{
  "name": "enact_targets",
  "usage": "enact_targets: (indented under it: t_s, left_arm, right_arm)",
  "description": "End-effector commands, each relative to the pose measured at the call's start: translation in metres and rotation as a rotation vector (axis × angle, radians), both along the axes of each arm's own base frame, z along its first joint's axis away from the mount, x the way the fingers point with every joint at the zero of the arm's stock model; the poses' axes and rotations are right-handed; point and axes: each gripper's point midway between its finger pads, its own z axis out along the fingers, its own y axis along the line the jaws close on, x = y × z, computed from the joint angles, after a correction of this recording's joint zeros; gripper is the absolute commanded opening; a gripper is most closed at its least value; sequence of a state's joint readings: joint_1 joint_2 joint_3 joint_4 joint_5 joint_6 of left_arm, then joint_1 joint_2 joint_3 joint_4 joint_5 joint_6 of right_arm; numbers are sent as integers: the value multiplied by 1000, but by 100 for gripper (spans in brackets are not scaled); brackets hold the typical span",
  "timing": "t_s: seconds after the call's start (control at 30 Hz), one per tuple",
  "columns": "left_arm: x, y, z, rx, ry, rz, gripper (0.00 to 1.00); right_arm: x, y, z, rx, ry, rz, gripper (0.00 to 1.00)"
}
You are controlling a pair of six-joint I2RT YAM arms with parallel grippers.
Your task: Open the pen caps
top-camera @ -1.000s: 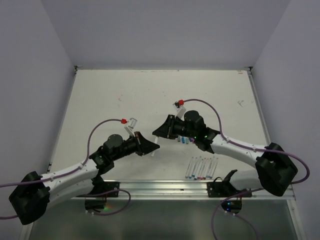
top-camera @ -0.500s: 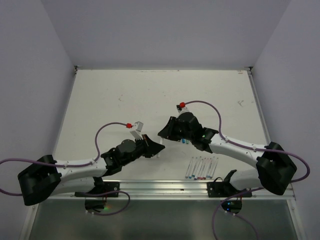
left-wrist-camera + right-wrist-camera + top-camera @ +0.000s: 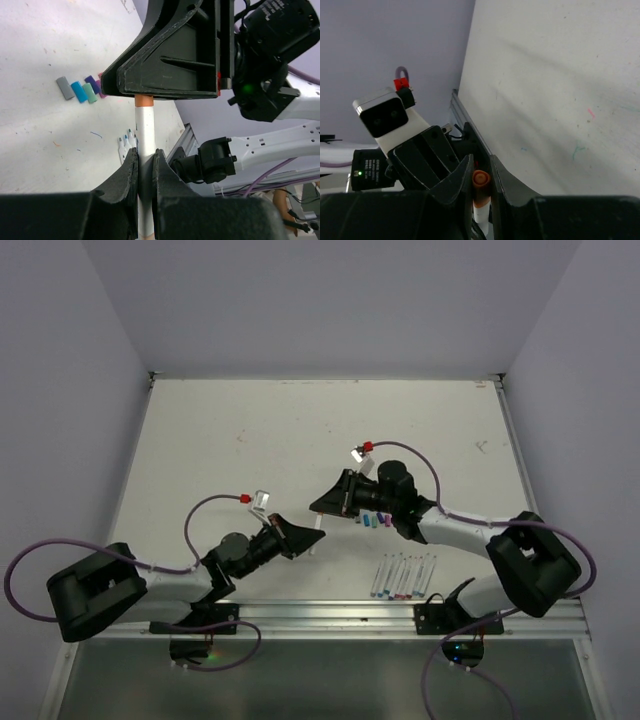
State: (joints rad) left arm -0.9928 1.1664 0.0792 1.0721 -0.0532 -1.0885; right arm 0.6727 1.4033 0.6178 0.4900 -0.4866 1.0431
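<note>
A white-barrelled pen (image 3: 145, 127) stands between my two grippers. My left gripper (image 3: 144, 152) is shut on its barrel. The pen's orange cap (image 3: 480, 179) sits between the fingers of my right gripper (image 3: 480, 166), which is shut on it. In the top view the left gripper (image 3: 303, 536) and right gripper (image 3: 326, 503) meet tip to tip at mid-table, with a bit of the pen (image 3: 316, 533) showing. Several loose pen caps (image 3: 372, 521) in grey, blue, green and purple lie just right of them. They also show in the left wrist view as the loose caps (image 3: 81, 90).
A row of several white pens (image 3: 403, 575) lies near the front rail (image 3: 330, 615), right of centre, and shows as pens (image 3: 126, 142) with bare coloured tips. Purple cables loop off both arms. The left wrist camera (image 3: 385, 116) faces the right wrist view.
Both arms have shifted pose; the left arm's elbow has moved away from the near edge. The two grippers stay joined on the pen at about the same spot.
</note>
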Motion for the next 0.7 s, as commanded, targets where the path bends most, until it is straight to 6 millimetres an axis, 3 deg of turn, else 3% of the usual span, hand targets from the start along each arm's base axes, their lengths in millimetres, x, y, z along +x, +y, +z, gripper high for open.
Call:
enact_targets:
  t_s: [0.0, 0.03, 0.13, 0.2, 0.23, 0.27, 0.33, 0.47, 0.67]
  left_arm:
    - [-74, -13, 56, -225, -134, -369, 0]
    - [-78, -10, 70, -278, -168, -380, 0]
    - [-82, -12, 68, -293, -147, -411, 0]
    - [-78, -13, 59, -267, -119, -394, 0]
    - [-74, -14, 43, -218, -70, -374, 0]
    - [-72, -13, 38, -200, -49, -353, 0]
    - [-62, -10, 13, -122, 15, -278, 0]
    - [-70, -13, 7, -87, 11, -281, 0]
    - [-82, -17, 9, -99, 5, -318, 0]
  right_arm:
    - [63, -19, 56, 221, -218, -181, 0]
    - [63, -18, 64, 255, -237, -175, 0]
    - [67, -18, 64, 258, -230, -182, 0]
    - [72, -22, 62, 238, -227, -214, 0]
    - [79, -27, 46, 163, -200, -260, 0]
    - [84, -30, 52, 136, -217, -286, 0]
    - [91, -40, 41, 62, -205, -344, 0]
    - [115, -60, 49, 42, -257, -446, 0]
    - [143, -67, 68, 88, -285, -515, 0]
